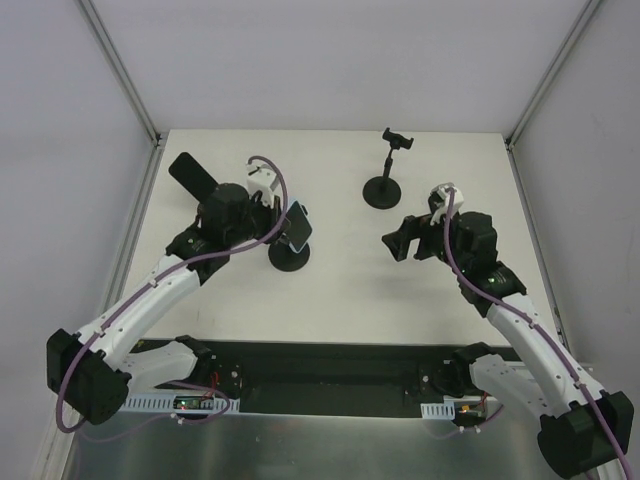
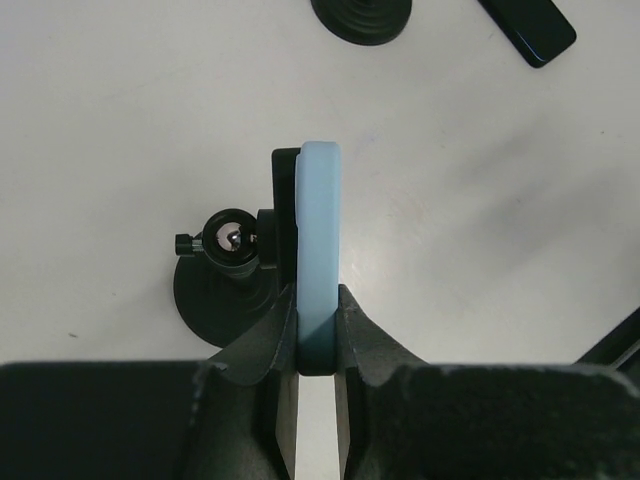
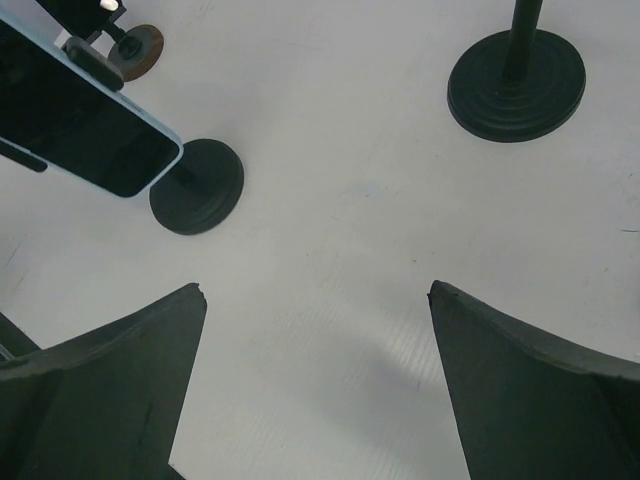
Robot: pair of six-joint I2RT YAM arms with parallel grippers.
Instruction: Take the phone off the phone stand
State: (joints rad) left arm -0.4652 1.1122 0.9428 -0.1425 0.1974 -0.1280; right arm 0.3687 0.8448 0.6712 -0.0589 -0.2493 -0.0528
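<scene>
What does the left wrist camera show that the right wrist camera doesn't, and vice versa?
Only left wrist: the left gripper shut on the pale blue phone by its edge. Only right wrist: the right gripper, wide open above the table, and the phone's dark screen. Both: the phone, its stand and a second stand.

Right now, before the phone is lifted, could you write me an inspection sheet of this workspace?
Surface: white table, matte.
Job's things: phone in light blue case, clamped in its phone stand.
Clutter: second stand, empty, at the back; black device tilted on its own stand, far left.
Grippers: left end effector shut on the phone's edge; right end effector open above the table.
Cables: purple cable along each arm.
Surroundings: white walls, metal posts.
</scene>
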